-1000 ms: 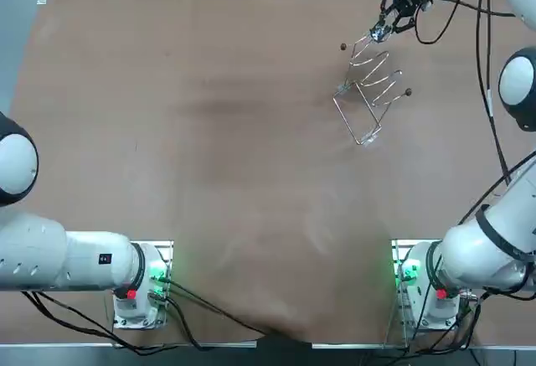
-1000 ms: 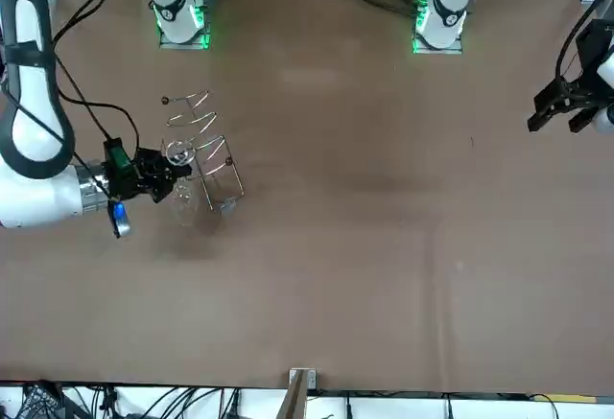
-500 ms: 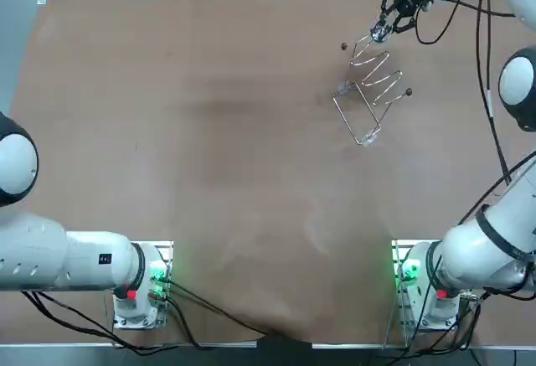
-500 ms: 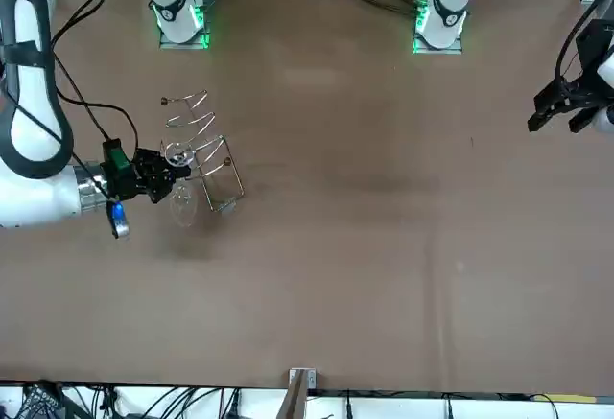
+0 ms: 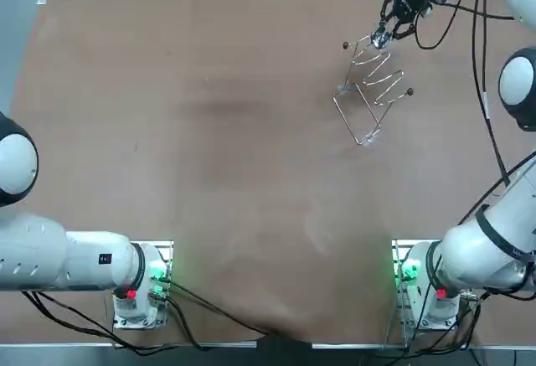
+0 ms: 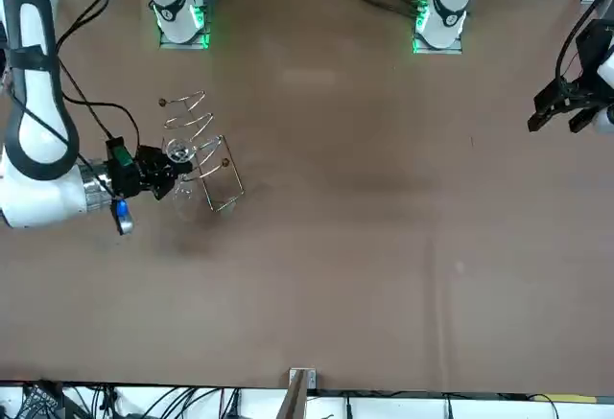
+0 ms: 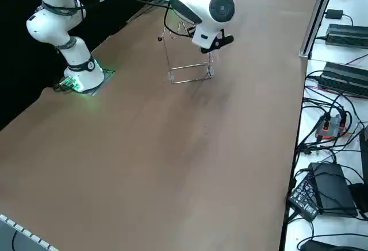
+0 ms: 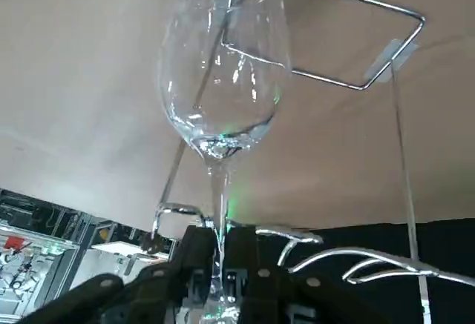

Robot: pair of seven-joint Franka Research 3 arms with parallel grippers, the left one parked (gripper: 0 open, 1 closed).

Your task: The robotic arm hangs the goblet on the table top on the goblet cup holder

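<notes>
A: How far along?
B: The goblet (image 8: 219, 87) is off the tabletop (image 5: 209, 173), bowl downward, with the right gripper's (image 8: 220, 253) jaws clamped on its stem. It sits at the wire holder (image 5: 373, 90) near the far right corner. Hanging and letting go remain, I'd judge.
A: Surroundings?
B: Bare brown surface; black boxes (image 7: 345, 33) beyond its right edge.

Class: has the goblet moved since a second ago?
Yes: held in the right gripper, the goblet shifted slightly farther in along the wire holder, toward the robot.
</notes>
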